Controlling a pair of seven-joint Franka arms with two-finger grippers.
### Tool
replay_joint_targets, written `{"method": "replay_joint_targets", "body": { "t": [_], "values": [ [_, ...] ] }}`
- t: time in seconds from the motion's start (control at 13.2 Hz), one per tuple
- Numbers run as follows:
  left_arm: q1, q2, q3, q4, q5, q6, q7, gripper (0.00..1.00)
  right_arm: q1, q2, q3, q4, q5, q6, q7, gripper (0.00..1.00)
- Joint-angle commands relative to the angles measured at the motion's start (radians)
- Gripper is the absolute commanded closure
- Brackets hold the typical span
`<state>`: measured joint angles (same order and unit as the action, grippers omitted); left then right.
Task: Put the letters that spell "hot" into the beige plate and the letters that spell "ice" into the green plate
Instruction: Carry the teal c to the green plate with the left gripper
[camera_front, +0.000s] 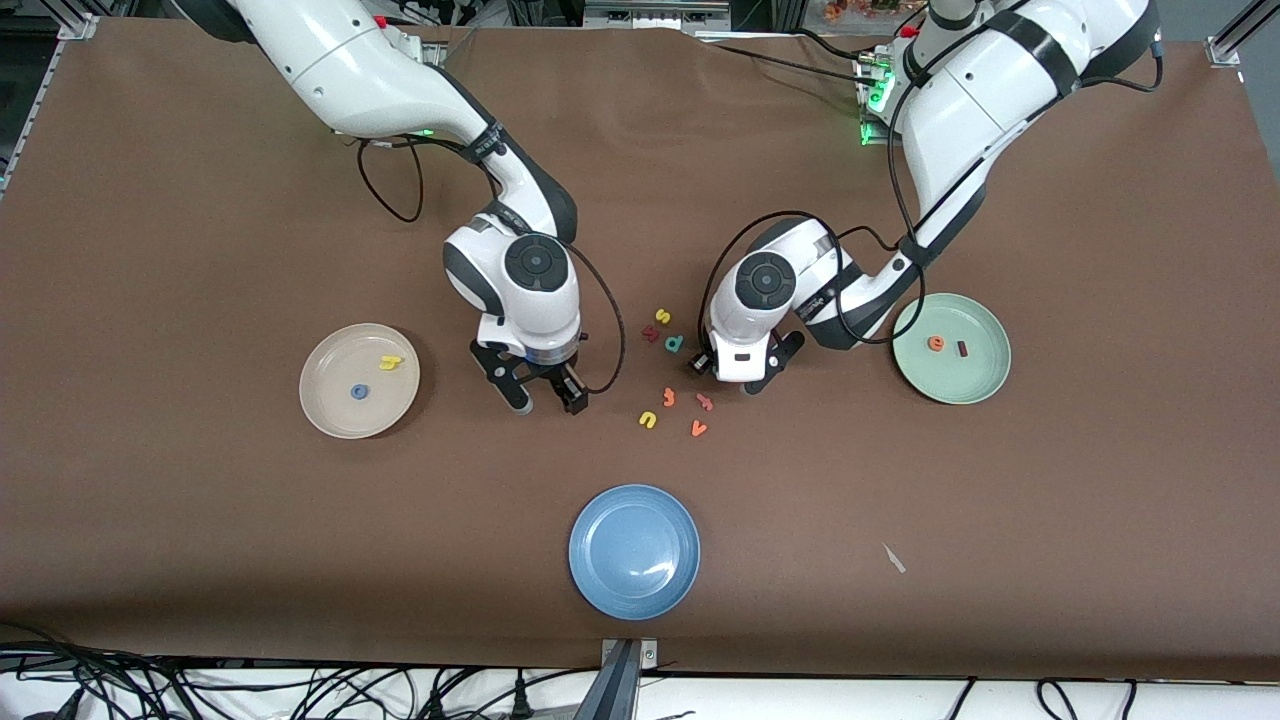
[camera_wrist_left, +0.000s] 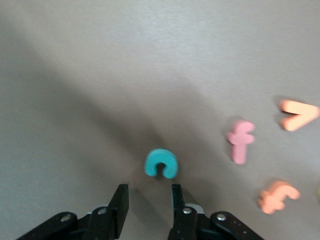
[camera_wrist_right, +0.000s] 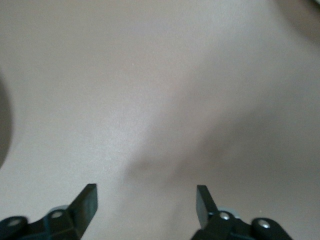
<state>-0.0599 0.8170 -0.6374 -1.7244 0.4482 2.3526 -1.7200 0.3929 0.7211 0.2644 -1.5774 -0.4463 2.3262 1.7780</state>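
Two letters sit in each target so far, as I read it: the round cream-beige plate (camera_front: 359, 381) toward the right arm's end holds the yellow plastic h (camera_front: 390, 363) and the blue ring-shaped o (camera_front: 358, 392); the round pale mint-green plate (camera_front: 951, 348) toward the left arm's end holds the orange e (camera_front: 936, 343) and the small dark red i (camera_front: 962, 349). One plain blue plate (camera_front: 634, 551) sits nearest the front camera, with nothing in it. Left pincer (camera_wrist_left: 147, 200) hangs low over the loose letters, jaws parted and empty, with the teal plastic c (camera_wrist_left: 161, 163) lying on the surface just ahead of the fingertips. Right pincer (camera_front: 545, 393) is over bare brown surface (camera_front: 200, 200) between the beige plate and the letter cluster, jaws wide, holding nothing. Loose letters I count in the front view: seven showing, among them a yellow s (camera_front: 662, 316), a yellow u (camera_front: 648, 420), an orange v (camera_front: 699, 428), and two hooked shapes, one orange and one pink; which of these is the t I cannot tell. Risks, in my judgement: the c is small and flat, so the jaws may straddle badly and flick it away; the right arm may pick the wrong piece; the two arms work close together and could crowd each other.
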Motion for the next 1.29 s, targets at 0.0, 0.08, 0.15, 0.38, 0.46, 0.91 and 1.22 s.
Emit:
{"method": "replay_joint_targets", "body": {
  "t": [0.0, 0.08, 0.15, 0.38, 0.46, 0.91, 1.22],
  "values": [
    [-0.031, 0.033, 0.039, 0.057, -0.011, -0.007, -0.004, 0.6, -0.012, -0.032, 0.019, -0.039, -0.008, -0.008, -0.012, 0.1],
    [-0.031, 0.031, 0.047, 0.057, -0.009, -0.009, 0.002, 0.59, -0.012, -0.032, 0.019, -0.038, -0.008, -0.01, -0.012, 0.09],
    [-0.029, 0.031, 0.047, 0.057, -0.009, -0.01, 0.005, 0.56, -0.009, -0.032, 0.022, -0.033, -0.006, -0.01, -0.006, 0.09],
    [-0.023, 0.031, 0.048, 0.057, -0.008, -0.012, 0.008, 0.48, 0.003, -0.037, 0.047, -0.03, 0.005, -0.014, -0.003, 0.04],
    [-0.023, 0.031, 0.05, 0.057, -0.006, -0.012, 0.008, 0.49, 0.003, -0.038, 0.064, -0.03, 0.005, -0.014, -0.008, 0.02],
    [-0.018, 0.028, 0.056, 0.055, -0.008, -0.013, 0.022, 0.96, -0.026, -0.068, 0.091, -0.027, 0.044, -0.019, -0.312, 0.02],
    [0.031, -0.005, 0.03, 0.057, -0.022, -0.079, 0.077, 1.0, -0.051, -0.065, 0.091, 0.013, 0.112, -0.057, -0.506, 0.02]
  ]
}}
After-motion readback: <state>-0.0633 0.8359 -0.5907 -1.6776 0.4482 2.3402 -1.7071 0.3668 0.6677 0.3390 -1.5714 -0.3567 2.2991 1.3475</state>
